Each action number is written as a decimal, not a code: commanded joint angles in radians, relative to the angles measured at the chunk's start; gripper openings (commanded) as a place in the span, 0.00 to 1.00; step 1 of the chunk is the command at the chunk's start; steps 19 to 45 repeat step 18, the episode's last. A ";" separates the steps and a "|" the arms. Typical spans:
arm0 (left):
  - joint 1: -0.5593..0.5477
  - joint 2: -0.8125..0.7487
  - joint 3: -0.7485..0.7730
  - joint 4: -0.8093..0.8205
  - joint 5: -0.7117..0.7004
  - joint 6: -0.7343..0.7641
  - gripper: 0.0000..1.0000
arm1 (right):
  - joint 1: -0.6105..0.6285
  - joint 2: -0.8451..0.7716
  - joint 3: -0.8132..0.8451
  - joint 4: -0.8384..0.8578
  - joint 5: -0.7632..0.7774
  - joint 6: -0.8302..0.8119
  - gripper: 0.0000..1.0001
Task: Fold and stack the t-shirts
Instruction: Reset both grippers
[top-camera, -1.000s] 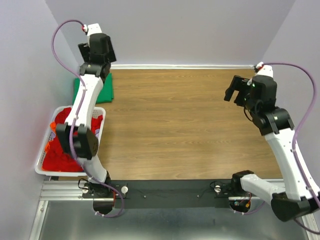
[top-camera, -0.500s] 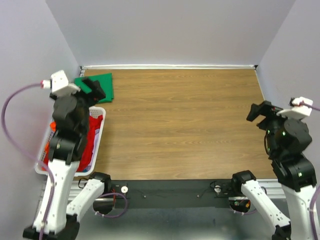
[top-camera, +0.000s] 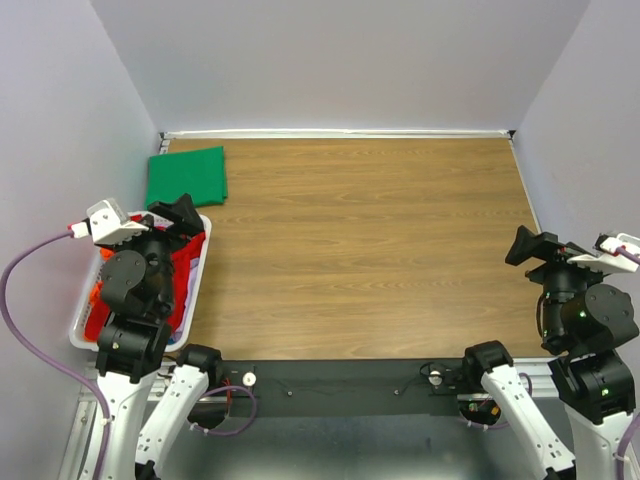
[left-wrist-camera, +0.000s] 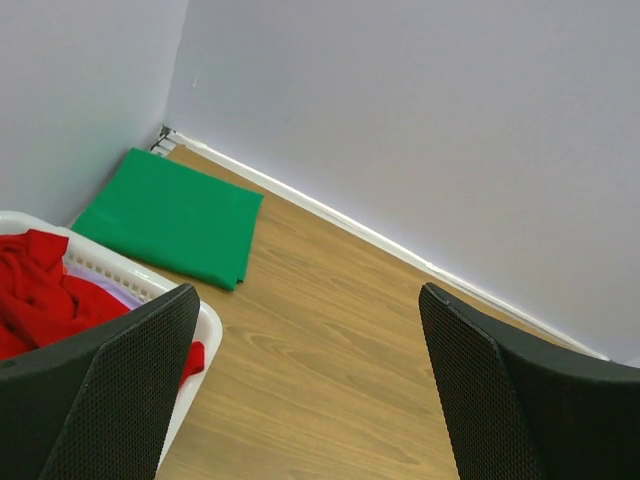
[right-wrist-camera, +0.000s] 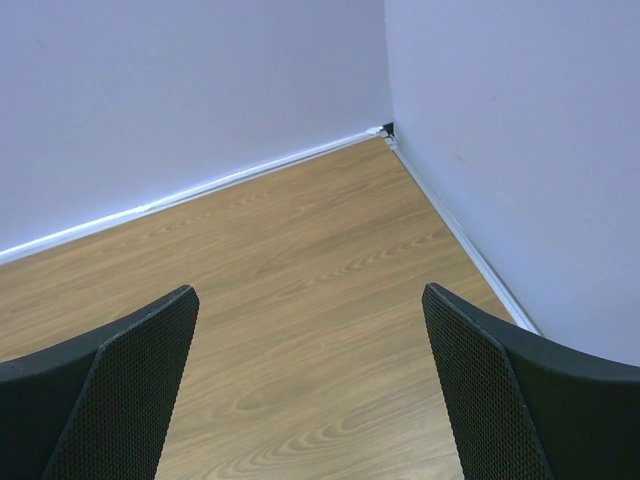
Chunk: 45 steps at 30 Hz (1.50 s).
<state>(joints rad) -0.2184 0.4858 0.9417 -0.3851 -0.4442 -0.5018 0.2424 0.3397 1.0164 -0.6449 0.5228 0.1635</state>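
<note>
A bright green t-shirt (top-camera: 187, 177) lies folded flat in the table's far left corner, and it also shows in the left wrist view as a green t-shirt (left-wrist-camera: 170, 215). Red t-shirts (top-camera: 186, 262) are heaped in a white basket (top-camera: 197, 275) at the left edge. My left gripper (top-camera: 172, 215) hovers over the basket's far end, open and empty. In its wrist view the left gripper (left-wrist-camera: 308, 295) frames bare wood, with red cloth (left-wrist-camera: 40, 290) at lower left. My right gripper (top-camera: 535, 247) is open near the right wall, with nothing in it (right-wrist-camera: 308, 292).
The wooden table (top-camera: 370, 250) is walled at the back and on both sides. The right wall (right-wrist-camera: 520, 150) stands close beside my right gripper. The basket's rim (left-wrist-camera: 100, 268) lies well below my left fingers. A black rail (top-camera: 330, 378) runs along the near edge.
Both arms have drawn back toward the near edge. My left gripper came away from the green t-shirt to above the basket. The right gripper moved nearer along the right wall.
</note>
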 joint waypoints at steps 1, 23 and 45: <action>-0.002 -0.027 0.000 0.017 -0.033 -0.012 0.99 | 0.005 -0.022 -0.021 0.030 -0.017 -0.010 1.00; -0.002 -0.018 -0.012 0.077 -0.040 0.068 0.99 | 0.005 -0.048 -0.048 0.093 -0.027 -0.032 1.00; -0.002 -0.018 -0.012 0.077 -0.040 0.068 0.99 | 0.005 -0.048 -0.048 0.093 -0.027 -0.032 1.00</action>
